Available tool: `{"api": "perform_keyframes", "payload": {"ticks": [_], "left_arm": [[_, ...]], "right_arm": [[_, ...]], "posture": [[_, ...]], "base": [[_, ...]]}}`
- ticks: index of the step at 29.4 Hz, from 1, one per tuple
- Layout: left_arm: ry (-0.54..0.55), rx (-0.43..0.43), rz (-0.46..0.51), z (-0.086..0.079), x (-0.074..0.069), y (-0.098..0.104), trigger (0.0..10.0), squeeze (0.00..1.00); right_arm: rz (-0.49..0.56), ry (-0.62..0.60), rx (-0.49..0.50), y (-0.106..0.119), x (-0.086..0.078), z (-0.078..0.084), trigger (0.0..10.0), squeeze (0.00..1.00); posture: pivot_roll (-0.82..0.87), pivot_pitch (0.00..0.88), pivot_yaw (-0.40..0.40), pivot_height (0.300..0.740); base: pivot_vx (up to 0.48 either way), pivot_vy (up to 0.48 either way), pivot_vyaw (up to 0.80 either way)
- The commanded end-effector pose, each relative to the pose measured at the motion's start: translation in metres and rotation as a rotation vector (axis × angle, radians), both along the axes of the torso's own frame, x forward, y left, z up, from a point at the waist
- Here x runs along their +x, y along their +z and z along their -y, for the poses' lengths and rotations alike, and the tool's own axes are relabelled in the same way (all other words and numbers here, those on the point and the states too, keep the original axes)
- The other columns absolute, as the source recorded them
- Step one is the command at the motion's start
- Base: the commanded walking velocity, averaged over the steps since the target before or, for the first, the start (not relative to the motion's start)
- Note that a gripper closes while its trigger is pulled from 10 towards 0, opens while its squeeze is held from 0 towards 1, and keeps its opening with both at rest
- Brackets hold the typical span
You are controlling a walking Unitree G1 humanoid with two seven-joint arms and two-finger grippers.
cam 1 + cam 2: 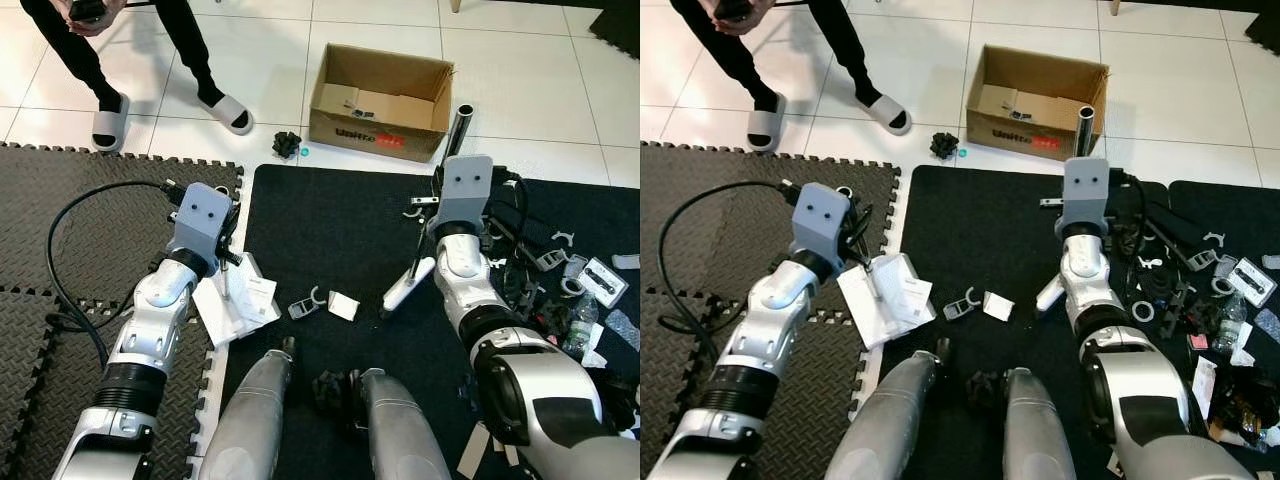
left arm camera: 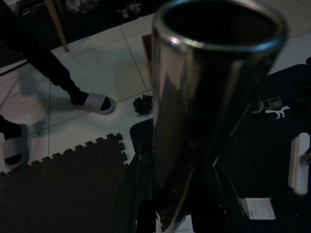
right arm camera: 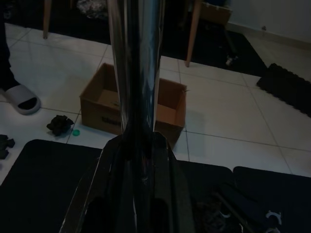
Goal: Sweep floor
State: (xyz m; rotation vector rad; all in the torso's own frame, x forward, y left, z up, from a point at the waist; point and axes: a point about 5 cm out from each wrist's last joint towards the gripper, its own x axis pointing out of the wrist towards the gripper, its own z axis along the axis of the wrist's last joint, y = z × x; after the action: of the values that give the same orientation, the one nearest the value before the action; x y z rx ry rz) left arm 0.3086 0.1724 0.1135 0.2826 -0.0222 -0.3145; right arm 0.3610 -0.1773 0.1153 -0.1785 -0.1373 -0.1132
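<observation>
Right gripper [image 3: 138, 194] clamped on the pole [image 3: 136, 63], fingers hugging the shiny tube from both sides; that arm reaches forward at my one o'clock, forearm bent up from the elbow, wrist block square above the black mat [image 1: 340, 230]. The pole's open end [image 1: 464, 110] pokes up past the wrist toward twelve, and its white foot [image 1: 408, 285] rests on the mat just inside the arm.

Left gripper [image 2: 170, 204] grips a second metal tube [image 2: 209, 82], its dark mouth looming right at the wrist camera. That arm stretches to my eleven o'clock over the grey foam tiles [image 1: 70, 230], a black cable [image 1: 70, 250] looping beside it. Its dustpan-like white sheet with papers [image 1: 235, 300] lies at the mat's edge.

Floor ahead: white tiles [image 1: 560, 90], an open cardboard box [image 1: 380, 100] at twelve, a dark crumpled scrap [image 1: 287, 145] and a small green cap just left of it. White scraps [image 1: 342, 305] sit on the mat between my arms. Clutter of clips and parts [image 1: 570, 270] piles at three o'clock. A person in slippers [image 1: 110, 120] stands at ten o'clock. My legs [image 1: 250, 420] show at six.
</observation>
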Motion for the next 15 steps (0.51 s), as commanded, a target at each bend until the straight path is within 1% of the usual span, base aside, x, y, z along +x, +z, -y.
{"api": "perform_keyframes", "payload": {"ticks": [1,6,11,12,13,15], "left_arm": [[-0.006,-0.02,-0.01,0.0023,-0.0037,-0.0033,10.0,0.0],[-0.007,-0.027,-0.007,0.0033,-0.002,-0.0021,10.0,0.0],[-0.033,-0.047,-0.008,0.0057,-0.0017,-0.0004,10.0,0.0],[-0.065,-0.045,-0.016,0.0071,-0.0021,0.0013,10.0,0.0],[-0.065,-0.045,-0.016,0.0071,-0.0021,0.0013,10.0,0.0],[-0.106,-0.054,-0.029,0.009,-0.0028,0.0031,10.0,0.0]], "right_arm": [[-0.029,0.029,-0.004,-0.0057,-0.0021,-0.0002,10.0,0.0],[-0.067,0.091,-0.005,-0.0086,-0.0012,-0.005,10.0,0.0],[-0.062,0.086,-0.007,-0.0075,-0.0008,-0.0042,10.0,0.0],[-0.063,0.09,-0.008,-0.0073,-0.0006,-0.0043,10.0,0.0],[-0.063,0.09,-0.008,-0.0073,-0.0006,-0.0043,10.0,0.0],[-0.065,0.095,-0.009,-0.0071,-0.0004,-0.0043,10.0,0.0]], "posture": [[0.13,0.329,0.02,0.74],[0.12,0.324,0.014,0.74],[0.12,0.323,0.013,0.74],[0.11,0.321,0.012,0.74],[0.11,0.321,0.012,0.74],[0.11,0.319,0.01,0.74]], "base": [[0.0,0.0,0.0],[0.0,0.0,0.0],[0.0,0.0,0.0],[0.0,0.0,0.0],[0.0,0.0,0.0],[0.0,0.0,0.0]]}}
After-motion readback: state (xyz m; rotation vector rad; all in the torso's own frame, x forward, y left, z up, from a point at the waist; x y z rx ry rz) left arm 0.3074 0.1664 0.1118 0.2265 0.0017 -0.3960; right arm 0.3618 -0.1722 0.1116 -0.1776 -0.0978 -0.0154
